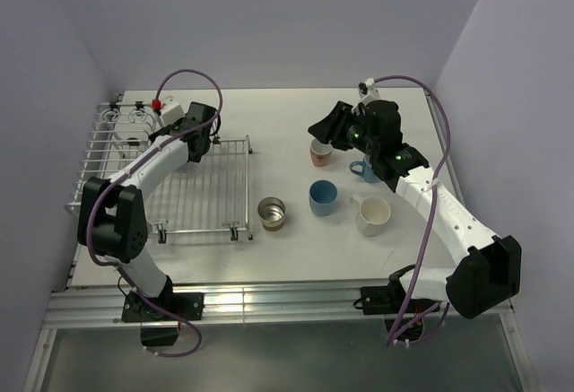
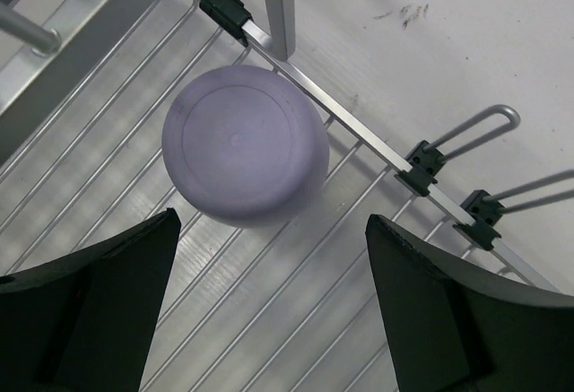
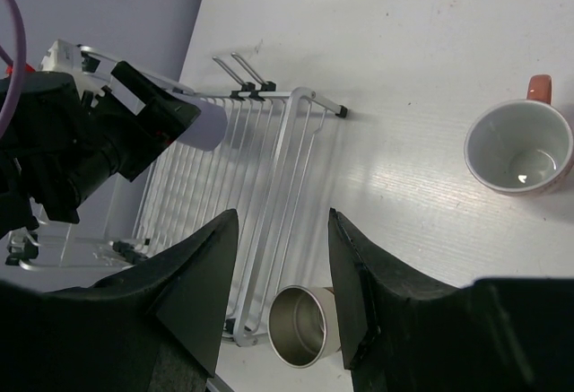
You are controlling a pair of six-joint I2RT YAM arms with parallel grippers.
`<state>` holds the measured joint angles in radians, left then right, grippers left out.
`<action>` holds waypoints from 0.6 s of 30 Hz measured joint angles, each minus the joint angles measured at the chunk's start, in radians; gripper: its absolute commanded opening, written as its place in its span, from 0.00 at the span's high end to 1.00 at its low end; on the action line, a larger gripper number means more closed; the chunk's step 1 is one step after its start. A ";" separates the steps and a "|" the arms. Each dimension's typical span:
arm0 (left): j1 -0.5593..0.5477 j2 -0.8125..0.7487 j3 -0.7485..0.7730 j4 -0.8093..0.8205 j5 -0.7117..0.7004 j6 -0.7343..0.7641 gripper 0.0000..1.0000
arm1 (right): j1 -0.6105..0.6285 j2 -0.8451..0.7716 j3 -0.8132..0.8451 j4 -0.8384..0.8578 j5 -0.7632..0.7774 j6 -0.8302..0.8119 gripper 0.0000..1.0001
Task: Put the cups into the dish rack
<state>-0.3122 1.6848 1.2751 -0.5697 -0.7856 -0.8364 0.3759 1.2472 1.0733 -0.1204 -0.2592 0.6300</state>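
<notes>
1. Nearest the arm bases, a steel cup [image 1: 272, 213] stands mouth up on the white table [image 1: 296, 262], just beside the near right corner of the dish rack [image 1: 247, 186]. It looks light, thin-walled and slick. A pinch across the rim, with one finger inside, seems the surest hold.
2. To its right are a light blue cup [image 1: 323, 197] and a cream mug [image 1: 373, 215], near each other but apart, both mouth up. They look glazed, which would make them stiff, smooth and breakable if knocked. The wall at the rim is the likely place to grip.
3. Farther back, a darker blue mug [image 1: 363, 170] is partly hidden under the right arm. A salmon-pink cup [image 1: 320, 152] stands beside it, empty and mouth up.
4. The right gripper [image 3: 280, 222] hangs above the table near the salmon-pink cup. Its fingers are parted and nothing is between them.
5. On the left, a lavender cup [image 2: 244, 145] sits upside down on the rack's bars, close to one edge rail. It is the only cup seen loaded.
6. The left gripper [image 2: 271, 222] hangs over the lavender cup with its fingers spread wide to either side, gripping nothing. Whether they touch the cup cannot be told.
</notes>
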 measured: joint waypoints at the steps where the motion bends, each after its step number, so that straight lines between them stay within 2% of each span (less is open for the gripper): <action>1: -0.007 -0.004 0.000 -0.002 -0.002 -0.001 0.08 | 0.000 0.000 0.000 -0.001 0.000 0.000 0.48; 12: -0.065 -0.042 0.000 -0.043 -0.034 -0.026 0.08 | 0.002 0.000 0.000 -0.010 0.006 -0.008 0.48; 18: -0.107 -0.113 0.000 -0.050 -0.017 -0.018 0.11 | 0.037 0.000 0.005 -0.082 0.081 -0.043 0.49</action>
<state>-0.4191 1.5723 1.2751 -0.6193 -0.8024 -0.8539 0.4126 1.2469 1.0786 -0.2020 -0.1783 0.5865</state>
